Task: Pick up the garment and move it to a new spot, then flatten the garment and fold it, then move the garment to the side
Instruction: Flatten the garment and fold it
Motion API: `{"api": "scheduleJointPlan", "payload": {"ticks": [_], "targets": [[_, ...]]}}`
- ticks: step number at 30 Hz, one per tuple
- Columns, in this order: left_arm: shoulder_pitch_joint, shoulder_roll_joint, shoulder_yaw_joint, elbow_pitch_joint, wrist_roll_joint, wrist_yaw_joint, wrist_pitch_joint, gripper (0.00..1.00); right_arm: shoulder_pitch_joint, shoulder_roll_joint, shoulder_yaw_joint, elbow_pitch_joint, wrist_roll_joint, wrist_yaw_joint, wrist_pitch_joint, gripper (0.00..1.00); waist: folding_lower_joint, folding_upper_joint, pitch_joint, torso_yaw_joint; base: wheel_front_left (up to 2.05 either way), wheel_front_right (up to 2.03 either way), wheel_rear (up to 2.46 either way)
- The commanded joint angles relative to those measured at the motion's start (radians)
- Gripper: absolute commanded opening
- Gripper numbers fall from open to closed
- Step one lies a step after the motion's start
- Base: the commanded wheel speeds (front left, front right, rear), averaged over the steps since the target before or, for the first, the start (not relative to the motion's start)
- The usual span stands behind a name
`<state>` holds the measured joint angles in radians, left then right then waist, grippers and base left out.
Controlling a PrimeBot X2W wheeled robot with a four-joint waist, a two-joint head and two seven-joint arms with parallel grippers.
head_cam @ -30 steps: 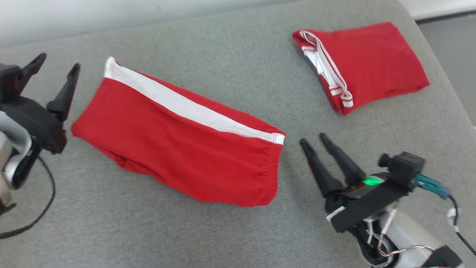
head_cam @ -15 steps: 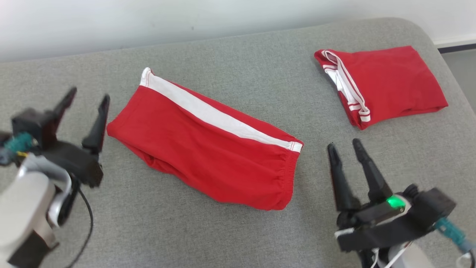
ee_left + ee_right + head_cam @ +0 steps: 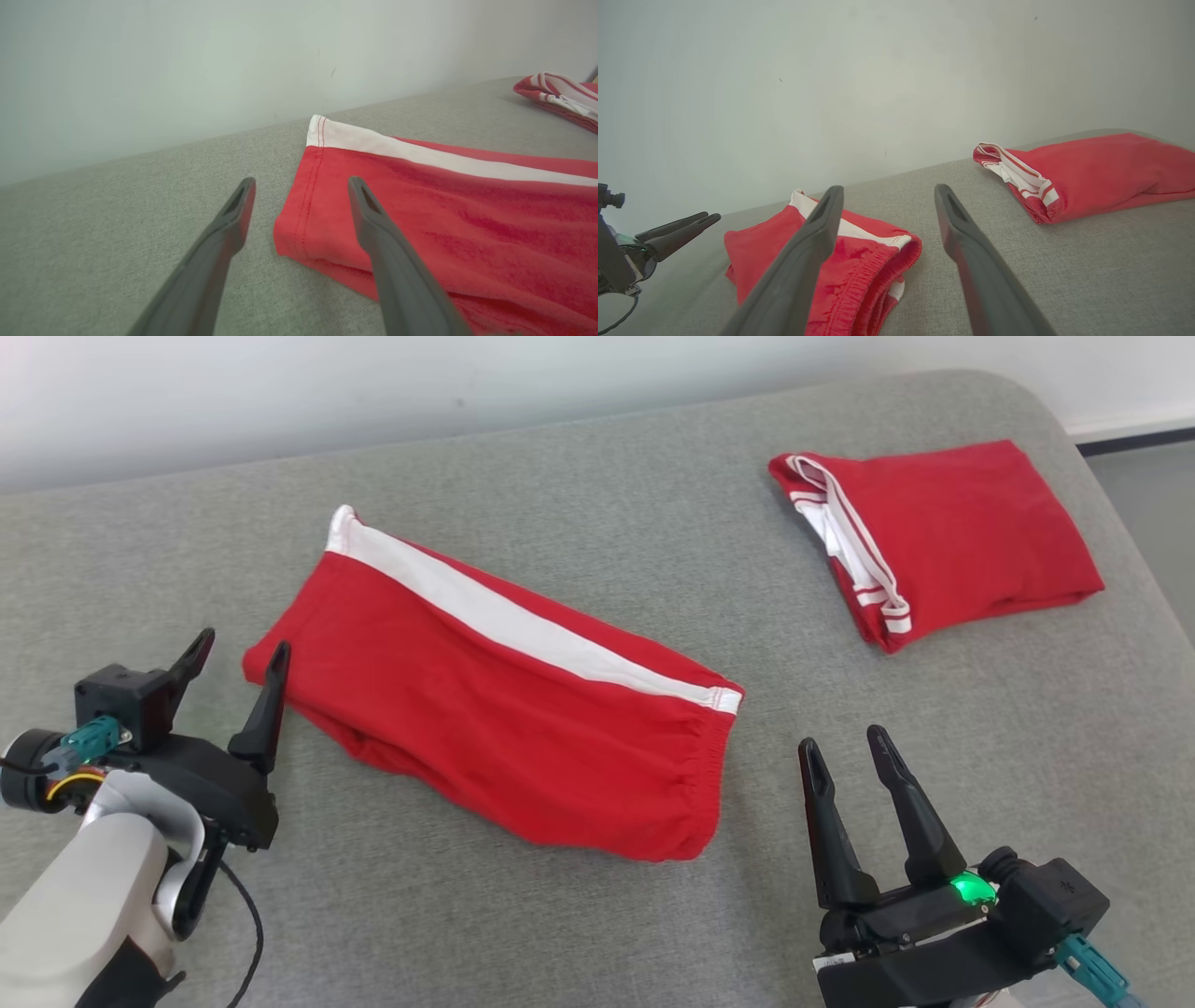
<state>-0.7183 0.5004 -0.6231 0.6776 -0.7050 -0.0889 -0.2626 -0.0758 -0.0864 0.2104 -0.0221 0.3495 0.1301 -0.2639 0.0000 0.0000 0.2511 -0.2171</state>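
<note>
Item: garment (image 3: 495, 709), red shorts with a white side stripe (image 3: 523, 625), lying near the middle of the grey padded surface (image 3: 597, 933), long axis running diagonally from far left to near right. Condition: laid flat and apparently doubled lengthwise, one leg upon the other, with the elastic waistband (image 3: 698, 775) at the right end and the leg hem (image 3: 299, 219) at the left; few wrinkles, a slight bulge along the near edge. Held by nothing. Attendant: left gripper (image 3: 243, 644), fingers spread apart and empty, well above the surface at the hem end, one finger near the corner of the cloth but not touching it. Attendant: right gripper (image 3: 842, 740), fingers likewise spread apart and empty, near the waistband end but apart from it. Adjacent: second red garment (image 3: 971, 532), white-trimmed, folded into a compact packet, at the far right of the surface, well apart from the item. Beyond: pale wall (image 3: 373, 392). Progress, as judged: placing and flattening appear done, and a first lengthwise fold seems made. The item is longer than the finished packet beside it, so a crosswise fold, hem to waistband, is probably left to do, and after it the move to the side. The grippers' stations at either end suit that fold.
</note>
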Motion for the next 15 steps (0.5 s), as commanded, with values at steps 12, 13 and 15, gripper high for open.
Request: {"api": "scheduleJointPlan", "payload": {"ticks": [12, 13, 15], "targets": [[-0.108, -0.028, -0.068, 0.280, -0.012, -0.043, 0.015, 1.00, -0.021, 0.018, 0.026, 0.005, 0.002, 0.001, 0.000, 1.00, 0.0000, 0.0000, 0.057, -0.071, 0.00, 0.00, 0.00], [-0.109, -0.034, -0.077, 0.291, -0.024, -0.041, 0.028, 1.00, -0.021, 0.020, 0.029, 0.006, 0.000, 0.001, 0.001, 1.00, 0.0000, 0.0000, 0.059, -0.073, 0.00, 0.00, 0.00], [-0.116, -0.038, -0.103, 0.306, -0.029, -0.041, 0.037, 1.00, -0.020, 0.023, 0.033, 0.011, -0.002, 0.001, 0.000, 1.00, 0.0000, 0.0000, 0.058, -0.075, 0.00, 0.00, 0.00]]}}
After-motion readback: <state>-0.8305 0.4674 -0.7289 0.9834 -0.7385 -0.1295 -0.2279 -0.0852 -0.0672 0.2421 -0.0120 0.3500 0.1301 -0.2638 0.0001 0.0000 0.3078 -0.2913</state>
